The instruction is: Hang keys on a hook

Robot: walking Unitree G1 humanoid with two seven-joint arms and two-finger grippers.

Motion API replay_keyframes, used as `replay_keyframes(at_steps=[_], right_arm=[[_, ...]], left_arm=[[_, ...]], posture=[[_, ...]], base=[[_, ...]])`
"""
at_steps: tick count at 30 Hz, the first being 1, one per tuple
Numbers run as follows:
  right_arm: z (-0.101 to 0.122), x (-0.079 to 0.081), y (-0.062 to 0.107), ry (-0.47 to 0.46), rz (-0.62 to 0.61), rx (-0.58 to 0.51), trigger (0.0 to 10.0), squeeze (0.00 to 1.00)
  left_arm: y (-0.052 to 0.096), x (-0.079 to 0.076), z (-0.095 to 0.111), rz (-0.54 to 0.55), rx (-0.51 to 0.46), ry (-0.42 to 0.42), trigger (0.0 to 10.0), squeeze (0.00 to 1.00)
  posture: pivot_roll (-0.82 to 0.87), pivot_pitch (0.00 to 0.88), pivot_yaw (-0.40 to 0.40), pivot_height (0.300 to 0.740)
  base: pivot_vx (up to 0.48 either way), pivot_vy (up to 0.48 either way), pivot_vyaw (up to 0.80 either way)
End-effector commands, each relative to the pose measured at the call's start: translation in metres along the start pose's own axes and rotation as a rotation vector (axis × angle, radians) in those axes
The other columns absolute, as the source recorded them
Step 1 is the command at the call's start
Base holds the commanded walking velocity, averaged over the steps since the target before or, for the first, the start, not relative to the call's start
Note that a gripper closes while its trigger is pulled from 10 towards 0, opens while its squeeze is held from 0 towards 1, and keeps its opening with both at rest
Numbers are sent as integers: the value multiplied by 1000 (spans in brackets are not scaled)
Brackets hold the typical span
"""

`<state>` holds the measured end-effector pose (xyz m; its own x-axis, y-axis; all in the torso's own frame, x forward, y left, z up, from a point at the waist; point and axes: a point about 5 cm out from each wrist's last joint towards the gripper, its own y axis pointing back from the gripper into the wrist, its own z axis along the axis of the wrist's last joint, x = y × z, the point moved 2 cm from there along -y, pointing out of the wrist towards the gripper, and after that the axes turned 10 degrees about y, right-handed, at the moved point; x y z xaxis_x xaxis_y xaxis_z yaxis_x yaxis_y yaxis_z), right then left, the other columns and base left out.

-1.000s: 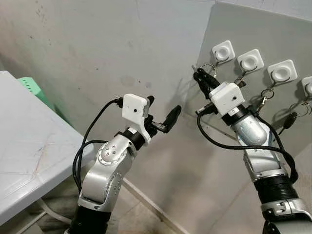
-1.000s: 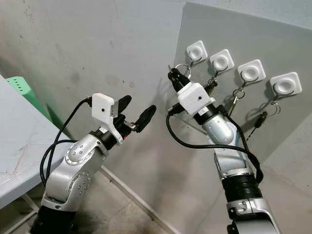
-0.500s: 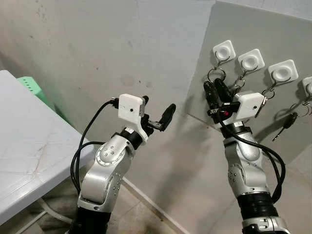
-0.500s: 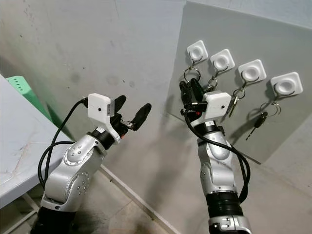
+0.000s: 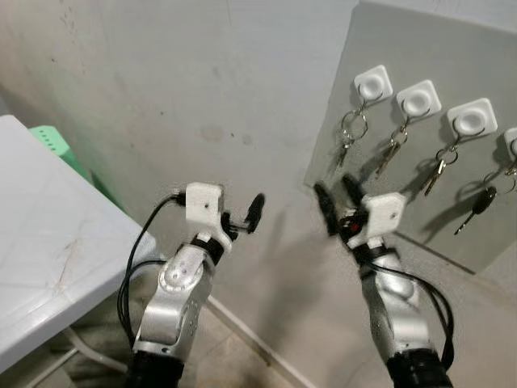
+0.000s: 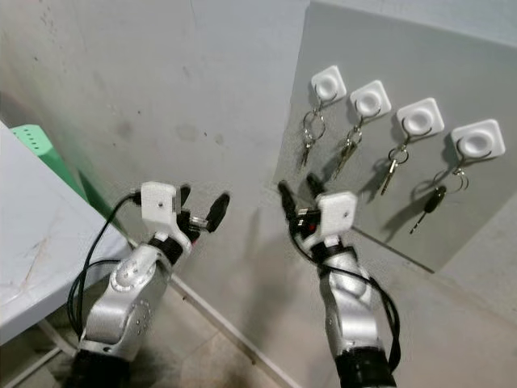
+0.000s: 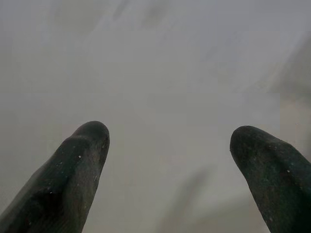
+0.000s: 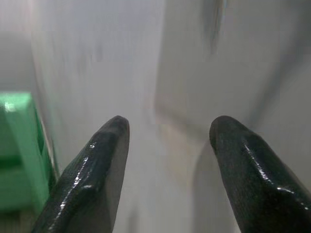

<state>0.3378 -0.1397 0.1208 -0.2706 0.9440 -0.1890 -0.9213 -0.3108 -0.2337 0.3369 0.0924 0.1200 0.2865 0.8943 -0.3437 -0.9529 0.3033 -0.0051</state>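
A grey board (image 5: 420,48) leans against the wall and carries a row of white hooks. A bunch of keys (image 5: 348,133) hangs by its ring from the leftmost hook (image 5: 372,83). More keys (image 5: 391,150) hang from the second hook (image 5: 418,99), others (image 5: 439,163) from the third, and a black-headed key (image 5: 477,204) from the fourth. My right gripper (image 5: 338,202) is below the leftmost bunch, apart from it, open and empty. My left gripper (image 5: 245,217) is raised toward the bare wall, open and empty. In the right wrist view the fingertips (image 8: 104,145) are spread.
A white table (image 5: 48,242) stands at the left with a green crate (image 5: 56,149) behind it. The grey wall (image 5: 202,81) runs behind both arms and meets the floor (image 5: 242,356) below. The crate (image 8: 17,145) also shows in the right wrist view.
My right gripper has let go of the key ring, which now hangs on the leftmost hook, and has dropped down away from the board. The left arm has lowered too.
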Motion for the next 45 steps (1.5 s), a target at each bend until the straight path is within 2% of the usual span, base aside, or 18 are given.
replay_keyframes(at_steps=[1,7,10,11,12,13,16,19,20,23,24,28,29,31,32,33,34,45], right_arm=[[-14,-1,7,26,11,51,10000,0],[-59,3,31,2,1,247,10000,0],[-74,5,42,4,2,322,10000,0],[-87,5,53,1,-14,396,10000,0],[-100,6,65,6,-29,474,10000,0],[-100,6,65,6,-29,474,10000,0],[-125,9,97,23,-39,648,10000,0],[-136,10,116,29,-53,733,10000,0],[-145,10,134,22,-73,808,10000,0],[-152,9,150,12,-98,873,10000,0],[-157,9,164,-12,-120,930,10000,0],[-166,11,194,-12,-137,1041,10000,0],[-170,11,208,-16,-148,1096,10000,0],[-173,13,223,-25,-156,1149,10000,0],[-173,13,223,-25,-156,1149,10000,0],[-176,17,248,-27,-156,1234,10000,0],[-177,20,258,-33,-153,1265,10000,0],[-180,32,283,-82,-171,1369,10000,0]], left_arm=[[2,12,-15,57,15,10,10000,0],[12,39,-59,153,119,17,10000,0],[18,49,-74,183,170,-56,10000,0],[26,57,-87,212,231,-78,10000,0],[35,64,-101,230,289,-3,10000,0],[35,64,-101,230,289,-3,10000,0],[57,79,-125,300,394,60,10000,0],[68,85,-135,346,450,51,10000,0],[80,89,-145,371,494,36,10000,0],[92,94,-154,407,544,33,10000,0],[103,96,-162,422,588,29,10000,0],[125,98,-177,434,669,19,10000,0],[138,100,-185,463,717,31,10000,0],[150,102,-191,478,757,19,10000,0],[150,102,-191,478,757,19,10000,0],[166,104,-198,493,801,10,10000,0],[171,104,-200,495,812,7,10000,0],[177,109,-200,508,812,7,10000,0]], posture=[[30,20,-61,740],[30,18,-58,740],[26,16,-54,740],[25,14,-56,740],[25,4,-53,740],[25,4,-53,740],[24,0,-55,740],[18,0,-53,740],[19,0,-52,740],[18,0,-50,740],[12,0,-46,740],[9,0,-41,740],[5,0,-38,740],[0,0,-35,740],[0,0,-35,740],[0,0,-33,740],[0,0,-33,740],[3,0,-13,740]], base=[[0,0,0],[0,0,0],[0,0,0],[0,0,0],[0,0,0],[0,0,0],[0,0,0],[0,0,0],[0,0,0],[0,0,0],[0,0,0],[0,0,0],[0,0,0],[0,0,0],[0,0,0],[0,0,0],[0,0,0],[0,0,-62]])
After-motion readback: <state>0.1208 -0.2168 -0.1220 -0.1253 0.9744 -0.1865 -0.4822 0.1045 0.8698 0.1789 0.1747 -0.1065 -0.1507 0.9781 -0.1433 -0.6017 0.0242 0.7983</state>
